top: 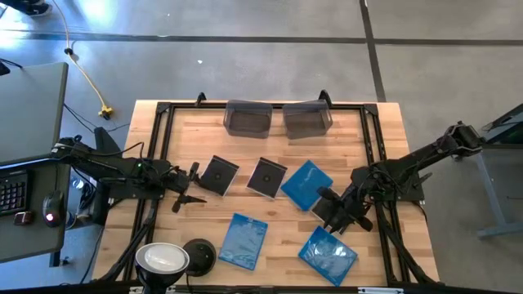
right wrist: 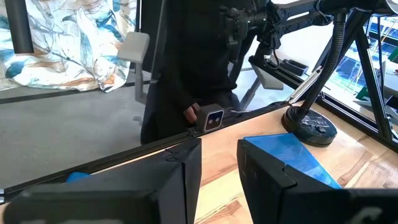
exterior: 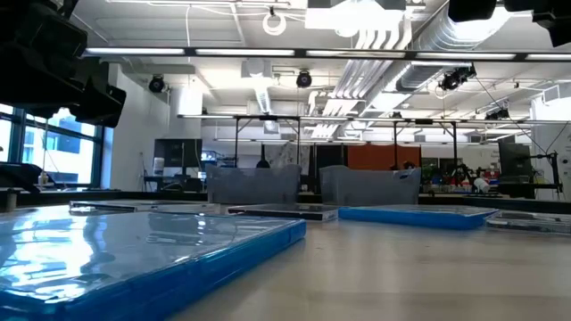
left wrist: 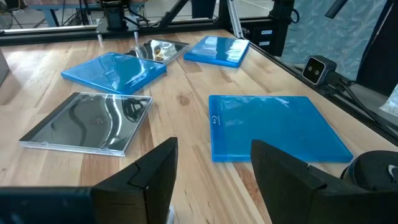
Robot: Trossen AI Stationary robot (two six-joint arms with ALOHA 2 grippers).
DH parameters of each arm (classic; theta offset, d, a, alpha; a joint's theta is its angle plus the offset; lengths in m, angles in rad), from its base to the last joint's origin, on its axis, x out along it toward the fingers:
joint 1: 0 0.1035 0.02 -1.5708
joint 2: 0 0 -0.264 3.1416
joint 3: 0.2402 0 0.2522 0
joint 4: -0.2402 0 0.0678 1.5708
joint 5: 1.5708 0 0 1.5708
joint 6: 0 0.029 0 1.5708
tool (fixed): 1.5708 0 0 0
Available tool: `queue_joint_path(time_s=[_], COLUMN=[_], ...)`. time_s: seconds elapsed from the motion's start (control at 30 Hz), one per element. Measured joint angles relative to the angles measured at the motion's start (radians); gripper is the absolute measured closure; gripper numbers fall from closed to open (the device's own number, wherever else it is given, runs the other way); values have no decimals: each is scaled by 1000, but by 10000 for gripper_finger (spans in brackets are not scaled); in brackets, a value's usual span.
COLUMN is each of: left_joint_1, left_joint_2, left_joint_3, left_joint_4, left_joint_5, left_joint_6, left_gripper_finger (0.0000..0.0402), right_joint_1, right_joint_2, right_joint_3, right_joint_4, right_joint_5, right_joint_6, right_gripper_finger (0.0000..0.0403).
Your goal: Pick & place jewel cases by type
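Note:
Two dark jewel cases lie flat on the table, and a third, reflective one lies by the right gripper. Three blue cases also lie flat. My left gripper is open at the table's left, just left of the nearest dark case. Past its open fingers, the left wrist view shows a dark case and a blue case. My right gripper is open with a narrow gap, between two blue cases, and holds nothing.
Two smoky-grey bins stand side by side at the table's far edge. A lamp and its round black base sit at the near left edge. A person in dark clothes stands beyond the near edge.

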Motion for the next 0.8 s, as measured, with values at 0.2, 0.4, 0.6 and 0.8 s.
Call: queue_joint_path(time_s=[0.2, 0.4, 0.6, 0.8], left_joint_1=[0, 0, 0, 0], left_joint_2=[0, 0, 0, 0], left_joint_3=[0, 0, 0, 0], left_joint_4=[0, 0, 14, 4], left_joint_5=[0, -3, -5, -5], left_joint_6=[0, 0, 0, 0], left_gripper_finger=[200, 200, 200, 200], right_joint_1=[0, 0, 0, 0], right_joint_2=[0, 0, 0, 0], right_joint_3=[0, 0, 0, 0], right_joint_4=[0, 0, 0, 0], right_joint_5=[0, 0, 0, 0], right_joint_6=[0, 0, 0, 0], right_gripper_finger=[306, 306, 306, 306])
